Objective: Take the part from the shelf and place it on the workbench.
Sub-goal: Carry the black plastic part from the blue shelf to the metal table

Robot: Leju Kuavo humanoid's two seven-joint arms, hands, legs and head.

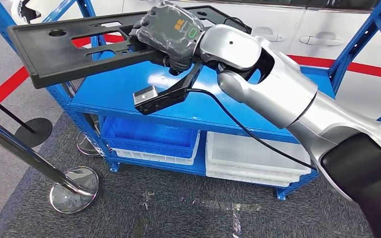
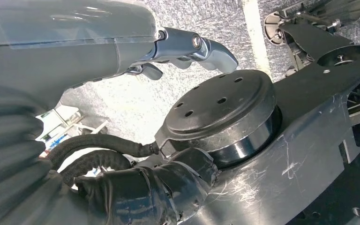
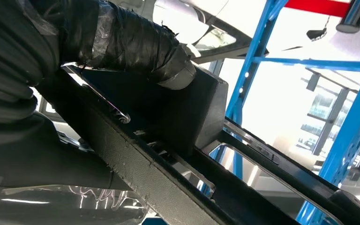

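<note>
From the head view, the right hand point(image 1: 171, 34) was clamped on the black part point(image 1: 72, 49), a long flat plastic panel with slots and round holes. The part stretched from the hand out toward nine o'clock, held clear above the blue shelf point(image 1: 114, 96), whose top deck lay just beneath it. The silver right arm point(image 1: 283, 91) came in from four o'clock, with a black cable point(image 1: 243, 126) hanging under it and a small camera bracket point(image 1: 151, 99) below the wrist. On the lower level of the shelf sat a blue bin point(image 1: 149, 136) stacked on a white tray point(image 1: 154, 157), and at its three o'clock side a white bin point(image 1: 253, 158); I could not tell what any of them held. A chrome stanchion base point(image 1: 74, 188) stood on the grey carpet at seven o'clock, and a white car door point(image 1: 322, 34) stood behind the shelf.

From the left wrist view, the left hand point(image 2: 187, 49) hung over the carpet with nothing in it, its fingers point(image 2: 215, 51) lightly curled but apart.

From the right wrist view, the tape-wrapped thumb point(image 3: 136, 42) of the right hand pressed on a raised block of the part point(image 3: 187, 117), whose rails ran off toward four o'clock past the blue shelf uprights point(image 3: 251, 70).
</note>
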